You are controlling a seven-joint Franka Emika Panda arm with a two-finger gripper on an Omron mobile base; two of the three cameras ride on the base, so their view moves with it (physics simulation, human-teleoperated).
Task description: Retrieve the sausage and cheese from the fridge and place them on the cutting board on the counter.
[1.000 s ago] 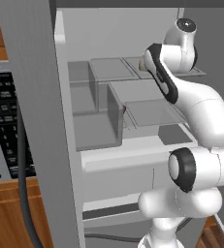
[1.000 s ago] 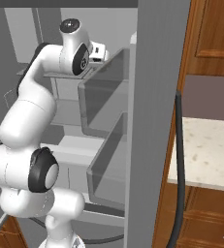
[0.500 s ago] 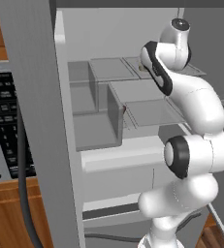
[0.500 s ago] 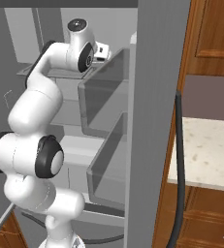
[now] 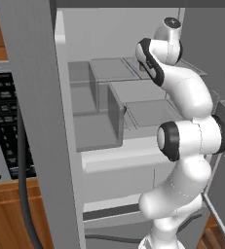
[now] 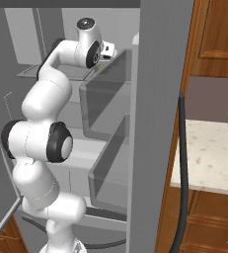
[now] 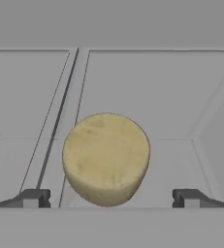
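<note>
The cheese (image 7: pixel 106 157), a pale yellowish round chunk, sits on a grey shelf inside the open fridge (image 5: pixel 31 97). My gripper (image 7: pixel 111 198) is open, its fingertips (image 7: pixel 33 197) standing to either side of the cheese, just short of it and not touching. My arm reaches onto the upper shelf in both base views. A thin reddish sliver (image 5: pixel 125 109) shows behind a bin wall; I cannot tell whether it is the sausage. The beige speckled counter (image 6: pixel 214 158) lies right of the fridge door (image 6: pixel 160 123). The cutting board is out of view.
Clear bins (image 5: pixel 97 121) stand on the shelves below my arm. Door bins (image 6: pixel 105 99) line the open right door. A black oven panel (image 5: pixel 7 131) sits left of the fridge. Wooden cabinets (image 6: pixel 216 29) hang above the counter.
My arm has straightened and reached up and deeper into the fridge's upper shelf. The gripper has stayed open.
</note>
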